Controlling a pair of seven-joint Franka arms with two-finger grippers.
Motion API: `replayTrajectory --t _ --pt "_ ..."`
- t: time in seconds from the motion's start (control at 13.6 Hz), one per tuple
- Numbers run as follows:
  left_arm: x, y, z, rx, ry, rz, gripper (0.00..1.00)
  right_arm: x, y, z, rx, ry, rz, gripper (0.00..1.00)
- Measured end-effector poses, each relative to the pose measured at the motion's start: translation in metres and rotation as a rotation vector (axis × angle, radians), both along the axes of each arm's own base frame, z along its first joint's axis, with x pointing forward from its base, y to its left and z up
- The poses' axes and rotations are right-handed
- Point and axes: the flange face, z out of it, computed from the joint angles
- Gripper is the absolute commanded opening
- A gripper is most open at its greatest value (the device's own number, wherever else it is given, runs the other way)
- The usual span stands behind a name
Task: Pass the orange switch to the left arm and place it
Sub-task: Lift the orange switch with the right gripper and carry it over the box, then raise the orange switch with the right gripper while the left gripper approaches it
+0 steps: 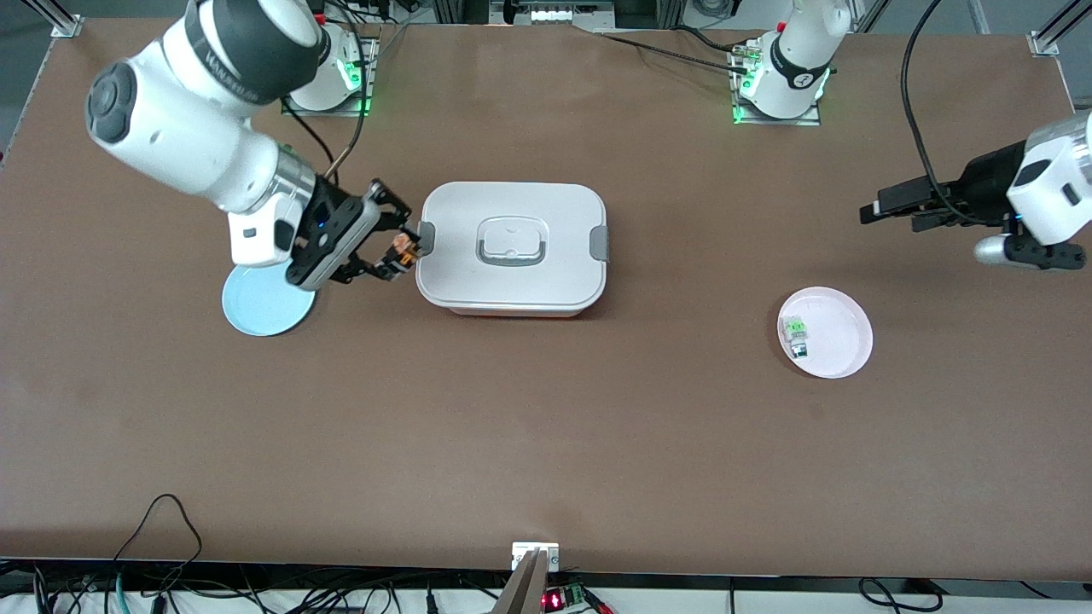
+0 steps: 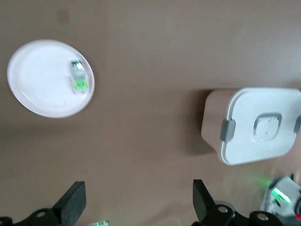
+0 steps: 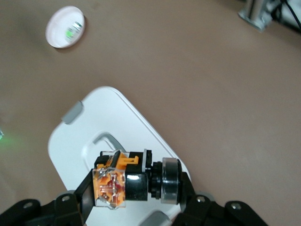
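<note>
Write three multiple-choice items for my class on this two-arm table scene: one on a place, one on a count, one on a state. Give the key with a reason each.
1. Where is the green-topped part?
A. on the white plate
B. on the blue plate
C. on the box

2. How many plates are on the table?
A. one
B. two
C. three

3. What is the state of the right gripper?
A. open and empty
B. shut on the box handle
C. shut on the orange switch

Key:
1 A, the green-topped part lies inside the white plate toward the left arm's end of the table.
2 B, one blue and one white plate show in the front view.
3 C, the right wrist view shows the switch clamped between the jaws, over the box edge; the left gripper is open and holds nothing.
</note>
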Motion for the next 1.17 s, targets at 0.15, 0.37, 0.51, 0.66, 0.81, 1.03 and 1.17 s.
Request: replayTrajectory --t 0.15,0.37,0.51,0.66,0.81,1.03,1.17 --pt "0.001 -0.012 -0.012 -0.134 0.063 0.006 1.0 -0.014 0.042 0.024 0.056 -0.101 0.043 0.12" --pt "0.007 -0.045 -0.033 -0.471 0.144 0.068 1.0 -0.039 0.095 0.042 0.139 -0.202 0.085 0.12" --pt "0.006 -0.062 -0.058 -0.669 0.222 0.137 1.0 -0.058 0.125 0.051 0.218 -0.227 0.096 0.12" --pt "0.005 -0.087 -0.079 -0.847 0.291 0.221 1.0 -0.08 0.156 0.061 0.303 -0.249 0.088 0.12" --pt "0.006 -0.128 -0.077 -0.928 0.373 0.311 1.0 -0.104 0.185 0.076 0.386 -0.298 0.044 0.11" --pt "0.0 -0.172 -0.058 -0.933 0.474 0.382 1.0 -0.137 0.221 0.086 0.51 -0.358 -0.021 0.11" --pt "-0.006 -0.182 -0.047 -0.917 0.506 0.392 1.0 -0.149 0.237 0.077 0.556 -0.372 -0.041 0.11"
